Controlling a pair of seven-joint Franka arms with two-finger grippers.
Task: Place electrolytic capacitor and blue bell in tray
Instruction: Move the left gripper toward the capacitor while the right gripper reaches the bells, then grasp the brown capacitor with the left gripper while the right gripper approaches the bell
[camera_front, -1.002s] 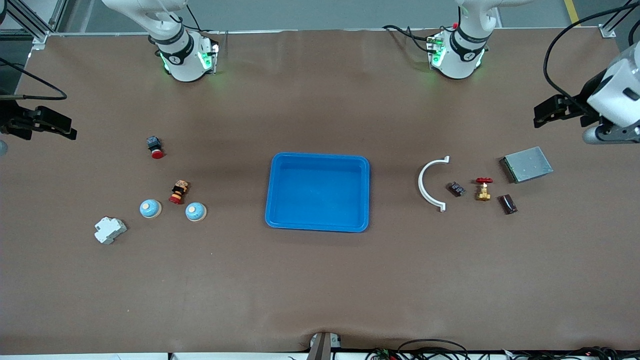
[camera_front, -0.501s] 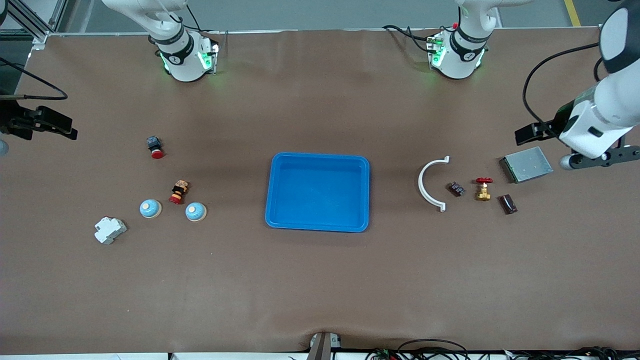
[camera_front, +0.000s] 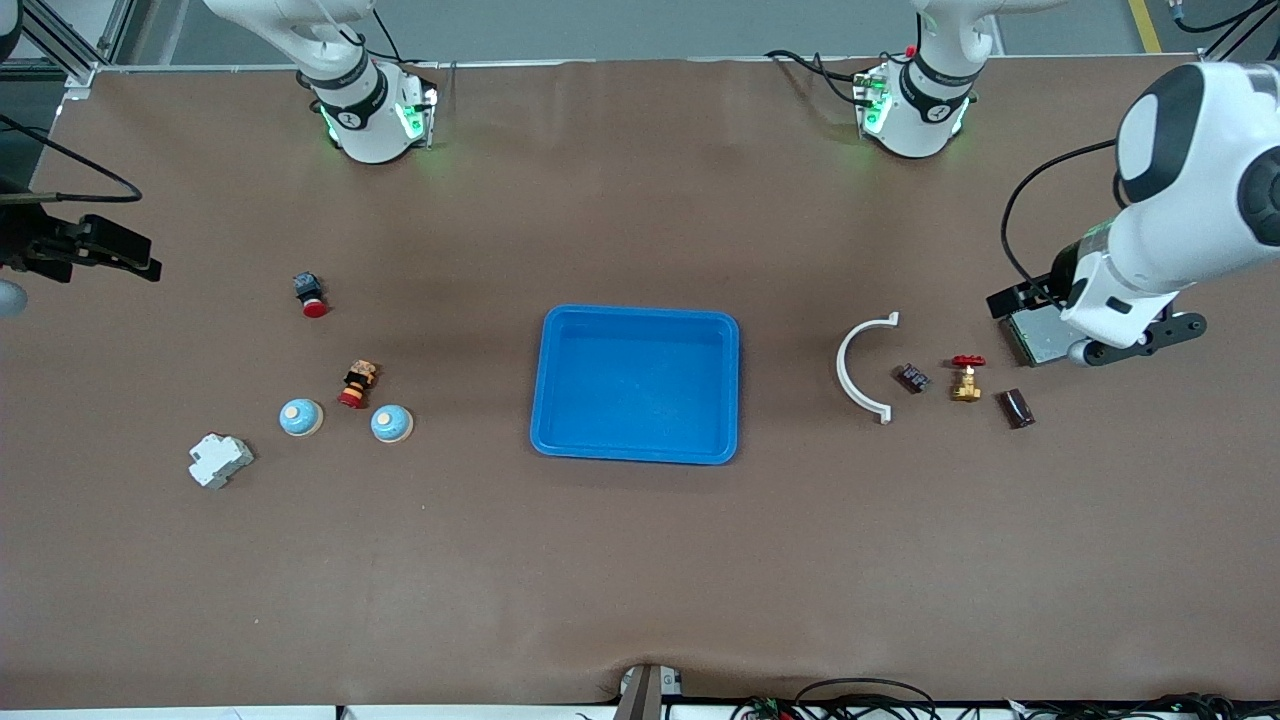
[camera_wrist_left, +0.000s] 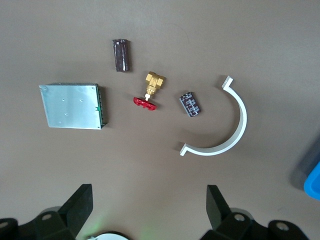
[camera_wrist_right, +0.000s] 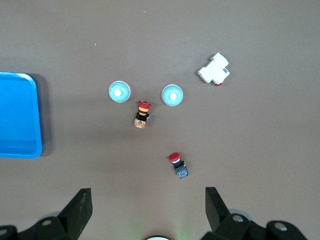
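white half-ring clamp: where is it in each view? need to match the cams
Front view: white half-ring clamp lies on the table toward the left arm's end, between the blue tray and the small dark ribbed part.
Left wrist view: clamp beside the same ribbed part; the tray's corner shows at the frame edge.
Right wrist view: not in it.
Shared landmark: the tray, also in the right wrist view.

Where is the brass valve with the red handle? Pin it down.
In the front view the brass valve lies on the table toward the left arm's end, between the small dark ribbed block and the dark brown block.
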